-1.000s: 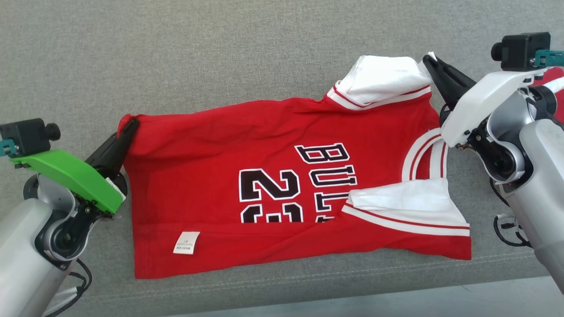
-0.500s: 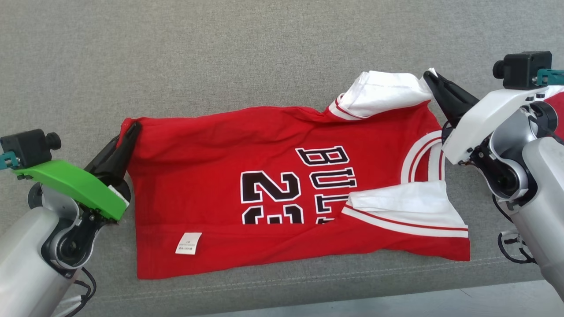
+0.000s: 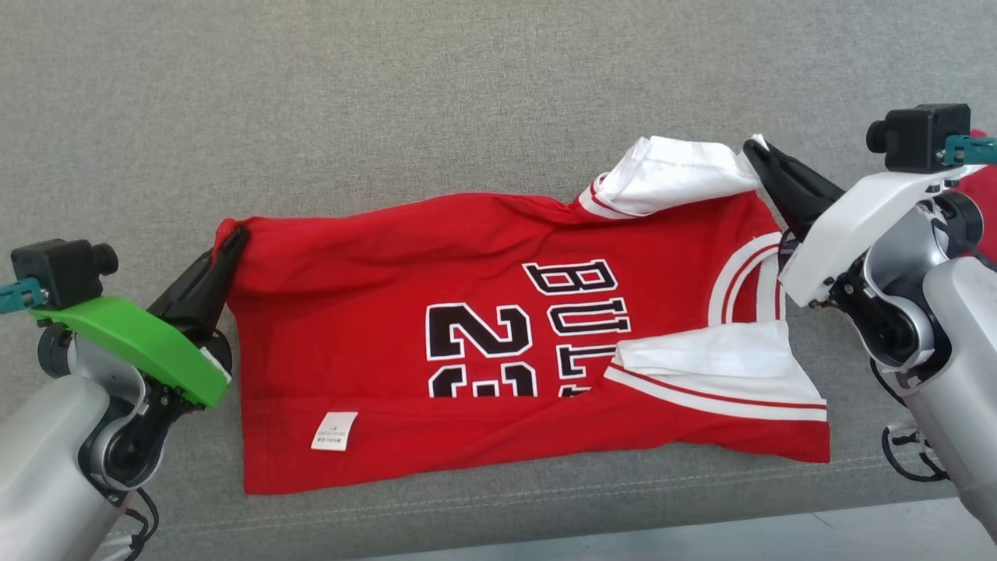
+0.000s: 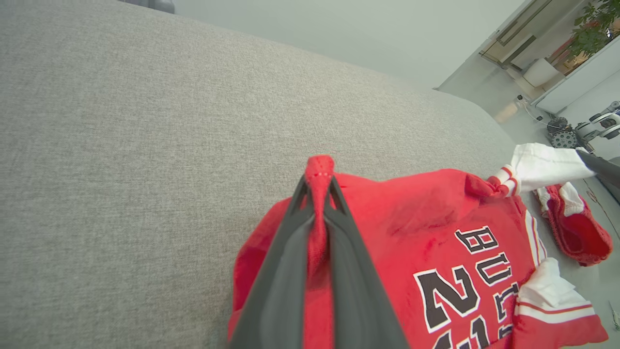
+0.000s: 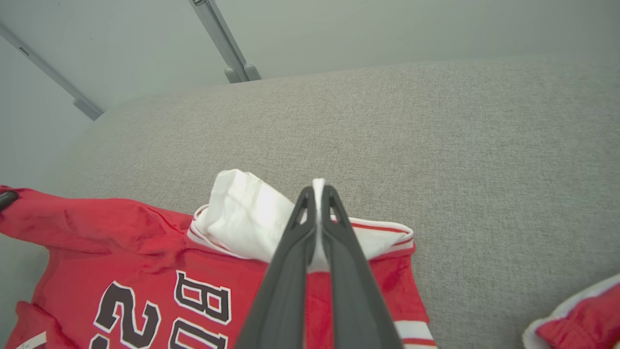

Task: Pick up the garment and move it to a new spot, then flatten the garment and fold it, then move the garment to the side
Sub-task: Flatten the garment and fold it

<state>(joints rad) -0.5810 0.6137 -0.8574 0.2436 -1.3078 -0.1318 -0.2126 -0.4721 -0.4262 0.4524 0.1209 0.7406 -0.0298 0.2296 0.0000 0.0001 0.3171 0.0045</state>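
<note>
Grey sofa cushion (image 3: 389, 117) below us: left gripper (image 3: 232, 238) clamps the jersey (image 3: 374, 265) by its hem corner (image 4: 318, 167), right gripper (image 3: 754, 149) clamps the white sleeve (image 3: 670, 167). We want even tension, low and level.

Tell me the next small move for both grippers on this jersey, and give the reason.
Probably carry both held corners together toward the near edge. The left gripper is shut on the far hem corner of the red jersey, and the right gripper is shut on its white sleeve. The far half is not yet folded over.
</note>
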